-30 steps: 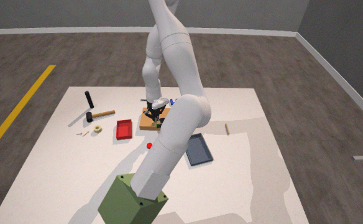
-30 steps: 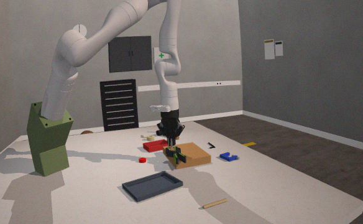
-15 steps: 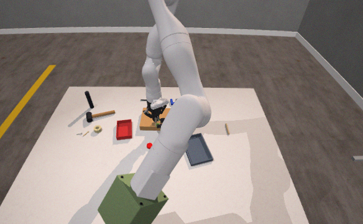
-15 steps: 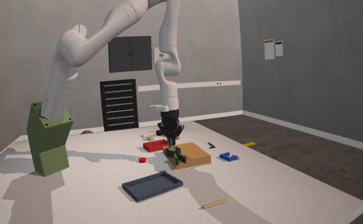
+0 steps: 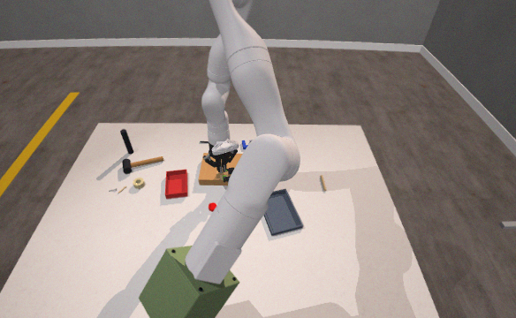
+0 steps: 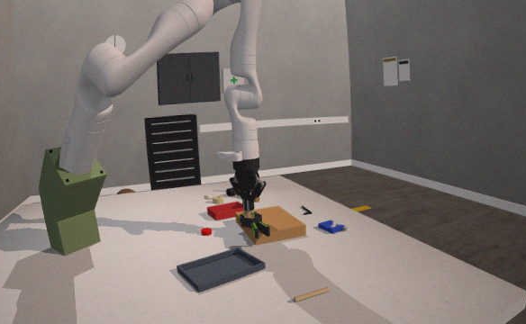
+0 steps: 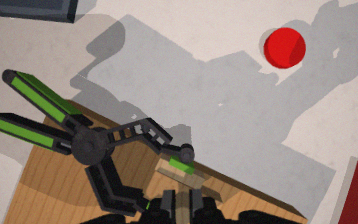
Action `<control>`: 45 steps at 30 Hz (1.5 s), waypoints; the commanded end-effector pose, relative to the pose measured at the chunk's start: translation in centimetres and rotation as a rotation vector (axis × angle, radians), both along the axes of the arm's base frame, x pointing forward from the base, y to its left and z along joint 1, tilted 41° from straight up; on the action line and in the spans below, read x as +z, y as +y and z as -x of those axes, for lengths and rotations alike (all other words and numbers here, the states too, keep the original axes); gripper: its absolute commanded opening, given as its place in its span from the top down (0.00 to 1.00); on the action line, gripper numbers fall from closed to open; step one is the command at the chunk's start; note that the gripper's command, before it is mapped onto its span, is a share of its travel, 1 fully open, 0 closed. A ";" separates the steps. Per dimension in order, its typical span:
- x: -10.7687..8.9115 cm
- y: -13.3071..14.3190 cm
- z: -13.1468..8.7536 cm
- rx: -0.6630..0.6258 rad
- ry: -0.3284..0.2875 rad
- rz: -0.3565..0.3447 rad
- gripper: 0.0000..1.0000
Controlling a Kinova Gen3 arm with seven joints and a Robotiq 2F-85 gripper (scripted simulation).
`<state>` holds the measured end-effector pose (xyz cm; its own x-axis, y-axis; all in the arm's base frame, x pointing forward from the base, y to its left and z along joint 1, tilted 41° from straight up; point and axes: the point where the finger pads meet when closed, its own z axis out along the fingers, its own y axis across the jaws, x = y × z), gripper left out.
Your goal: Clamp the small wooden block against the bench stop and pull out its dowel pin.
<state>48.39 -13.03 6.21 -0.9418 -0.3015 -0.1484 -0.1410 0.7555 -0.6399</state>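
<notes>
My gripper (image 5: 223, 167) (image 6: 249, 209) (image 7: 182, 205) points down over the near edge of the wooden bench board (image 6: 283, 218) (image 7: 37, 202). Its fingers are shut on the tan dowel pin (image 7: 182, 212), which stands upright between them. The black spring clamp (image 6: 250, 220) (image 7: 89, 146) with green pads lies at the board's edge, handles sticking out past it. One jaw's green pad rests against a pale wooden piece (image 7: 172, 173) beside the fingers. The fingers and the frame edge hide most of the block and stop; how deep the pin sits cannot be told.
A red tray (image 5: 177, 184) (image 6: 222, 211) and a red round cap (image 5: 212, 207) (image 6: 206, 231) (image 7: 284, 48) are near the board. A dark tray (image 5: 283, 213) (image 6: 220, 271) and a loose wooden rod (image 5: 323, 183) (image 6: 312, 294) lie farther off. A blue part (image 6: 331, 226) lies behind the board; a hammer (image 5: 147, 162) lies left.
</notes>
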 end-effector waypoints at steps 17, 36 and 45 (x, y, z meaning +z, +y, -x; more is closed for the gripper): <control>0.0 0.2 -0.2 -0.107 -0.090 -0.048 0.90; 0.0 0.2 -0.1 -0.223 -0.180 -0.094 0.90; 0.1 0.2 -0.1 -0.288 -0.230 -0.121 0.90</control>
<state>48.40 -13.03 6.25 -0.9314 -0.0164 -0.3637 0.1996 0.8126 -0.5476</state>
